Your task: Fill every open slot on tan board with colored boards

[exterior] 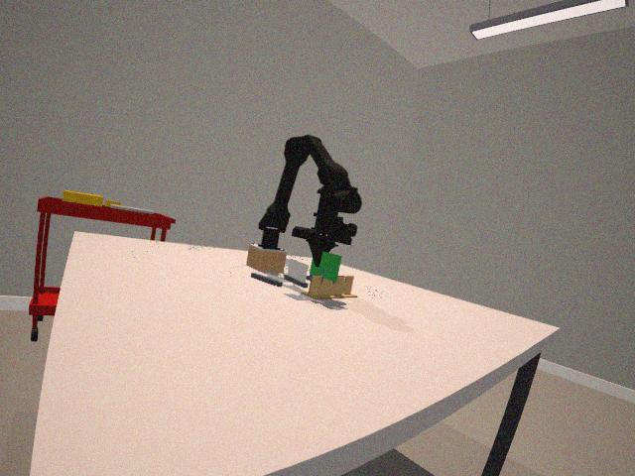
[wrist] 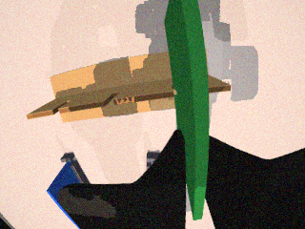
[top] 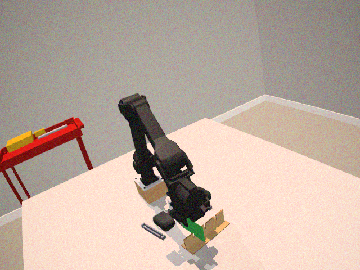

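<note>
The gripper (top: 186, 223) (exterior: 318, 260) (wrist: 194, 157) is shut on the green board (top: 196, 229) (exterior: 330, 266) (wrist: 191, 91), which stands upright and crosswise to the tan board (top: 192, 245) (exterior: 321, 289) (wrist: 143, 92). The green board crosses it near its right end in the wrist view, with its lower edge around the tan board's top edge. Whether its notch has entered the slot is hidden. Other slots show open along the tan board. A blue board (wrist: 66, 180) stands at lower left in the wrist view, partly hidden by a finger. A pale panel (exterior: 297, 270) stands upright behind.
An empty dark holder (top: 153, 231) (exterior: 266, 279) lies beside the arm's wooden base block (top: 152, 192) (exterior: 266, 259). Another holder (exterior: 296, 281) lies under the pale panel. A red cart (top: 55, 136) (exterior: 107, 210) stands beyond the table.
</note>
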Controlling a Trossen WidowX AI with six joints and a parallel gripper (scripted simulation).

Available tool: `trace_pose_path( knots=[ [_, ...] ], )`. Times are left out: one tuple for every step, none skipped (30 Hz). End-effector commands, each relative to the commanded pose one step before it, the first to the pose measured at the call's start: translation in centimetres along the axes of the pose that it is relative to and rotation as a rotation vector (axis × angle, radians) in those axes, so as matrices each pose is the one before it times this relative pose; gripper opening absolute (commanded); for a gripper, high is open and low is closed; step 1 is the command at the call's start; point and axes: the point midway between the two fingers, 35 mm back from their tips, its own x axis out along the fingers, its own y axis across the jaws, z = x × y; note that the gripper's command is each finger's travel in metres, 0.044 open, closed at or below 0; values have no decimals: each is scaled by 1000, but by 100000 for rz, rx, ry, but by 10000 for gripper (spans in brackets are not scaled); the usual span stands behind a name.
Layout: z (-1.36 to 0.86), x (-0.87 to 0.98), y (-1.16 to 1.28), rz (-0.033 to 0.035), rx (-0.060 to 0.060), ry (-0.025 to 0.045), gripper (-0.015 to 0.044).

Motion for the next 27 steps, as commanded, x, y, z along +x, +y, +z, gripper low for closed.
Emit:
trace_pose_path(
  knots=[
    [-123,319,-33,-292,274,392,0],
    [0,60,0,0,0,0,0],
    [0,60,0,0,0,0,0],
    [0,60,0,0,0,0,0],
    [0,60,0,0,0,0,0],
    [0,60,0,0,0,0,0],
    [0,60,0,0,0,0,0],
    [0,61,0,0,0,0,0],
    [0,61,0,0,0,0,0],
    [0,61,0,0,0,0,0],
    [0,61,0,0,0,0,0],
    [0,61,0,0,0,0,0],
    [0,61,0,0,0,0,0],
    [0,61,0,0,0,0,0],
    [0,61,0,0,0,0,0],
    [0,62,0,0,0,0,0],
    [0,62,0,0,0,0,0],
    [0,62,0,0,0,0,0],
    [0,62,0,0,0,0,0],
    [0,62,0,0,0,0,0],
    [0,62,0,0,0,0,0],
    [0,62,0,0,0,0,0],
    [0,63,0,0,0,0,0],
    [0,63,0,0,0,0,0],
    [0,63,0,0,0,0,0],
    [0,63,0,0,0,0,0],
    [0,63,0,0,0,0,0]
  ],
)
